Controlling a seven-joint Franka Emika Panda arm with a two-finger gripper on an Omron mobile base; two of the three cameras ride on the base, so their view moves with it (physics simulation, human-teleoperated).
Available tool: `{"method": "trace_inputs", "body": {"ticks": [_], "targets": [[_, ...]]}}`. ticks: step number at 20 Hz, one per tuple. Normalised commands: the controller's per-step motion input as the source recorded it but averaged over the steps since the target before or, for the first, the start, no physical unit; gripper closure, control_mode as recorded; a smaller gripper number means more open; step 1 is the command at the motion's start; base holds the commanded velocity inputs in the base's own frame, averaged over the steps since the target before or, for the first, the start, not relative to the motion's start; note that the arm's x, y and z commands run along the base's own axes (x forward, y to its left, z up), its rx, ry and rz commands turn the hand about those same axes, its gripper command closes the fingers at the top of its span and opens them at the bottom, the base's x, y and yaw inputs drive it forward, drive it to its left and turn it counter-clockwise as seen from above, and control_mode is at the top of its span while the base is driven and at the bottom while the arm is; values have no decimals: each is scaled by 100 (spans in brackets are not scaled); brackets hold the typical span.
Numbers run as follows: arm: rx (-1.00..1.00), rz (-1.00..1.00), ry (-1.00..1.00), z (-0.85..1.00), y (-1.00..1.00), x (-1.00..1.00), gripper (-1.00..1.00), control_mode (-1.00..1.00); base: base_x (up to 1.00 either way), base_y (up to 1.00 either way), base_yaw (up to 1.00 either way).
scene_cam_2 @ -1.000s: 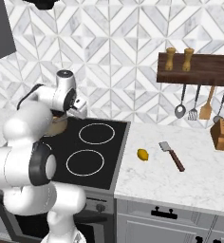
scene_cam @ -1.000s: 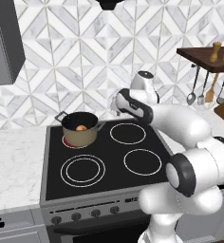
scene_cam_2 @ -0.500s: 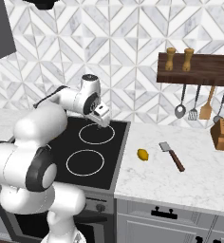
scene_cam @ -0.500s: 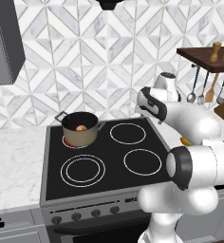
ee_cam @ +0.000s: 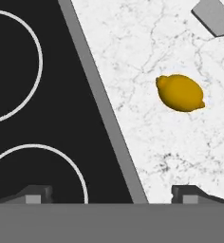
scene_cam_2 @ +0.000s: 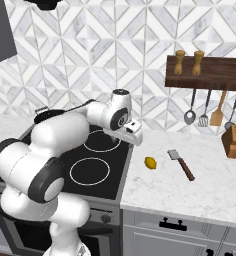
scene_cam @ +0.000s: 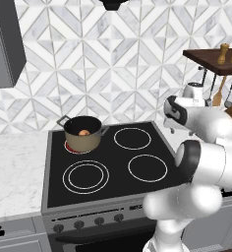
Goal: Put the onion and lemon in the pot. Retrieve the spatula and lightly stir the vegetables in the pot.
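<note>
Across a black glass cooktop [scene_cam_2: 97, 165] with four white ring burners, the white robot arm [scene_cam_2: 65, 135] reaches toward the white marble counter [scene_cam_2: 190, 192] on its right. On the far-left burner sits the squat tan pot [scene_cam: 82, 134] with dark rim and two small side handles, and the small orange-brown onion [scene_cam: 83, 132] lies inside it. Against the patterned tile wall hangs a dark wooden shelf [scene_cam_2: 210, 72] carrying two small brown grinders, with a silver ladle [scene_cam_2: 190, 115] and other utensils below it. On the counter lies the spatula [scene_cam_2: 180, 164], its flat grey blade toward the wall and its dark reddish-brown handle pointing to the counter's front; it lies just beside the lemon but apart from it. The small yellow oval lemon [ee_cam: 180, 93] rests on the marble between the cooktop's edge and the spatula. Above the cooktop's right edge, the two-finger gripper [ee_cam: 113, 193] hangs with its fingers spread wide, grasping nothing, the lemon ahead of them and untouched.
</note>
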Motion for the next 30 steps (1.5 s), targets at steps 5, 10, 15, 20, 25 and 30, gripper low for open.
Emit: {"method": "trace_inputs", "body": {"ticks": [5, 10, 15, 20, 25, 30], "targets": [[-14, 36, 1, -48, -84, -31, -100, -100, 0, 0, 0], [-6, 33, 7, -37, -30, -3, -100, -100, 0, 0, 0], [0, 26, 5, -27, -17, 10, -100, -100, 0, 0, 0], [0, 19, 0, -13, -32, 16, -100, -100, 0, 0, 0], [0, 14, 0, -17, -18, 28, -100, -100, 0, 0, 0], [0, 6, 0, -21, -4, 47, -100, -100, 0, 0, 0]]}}
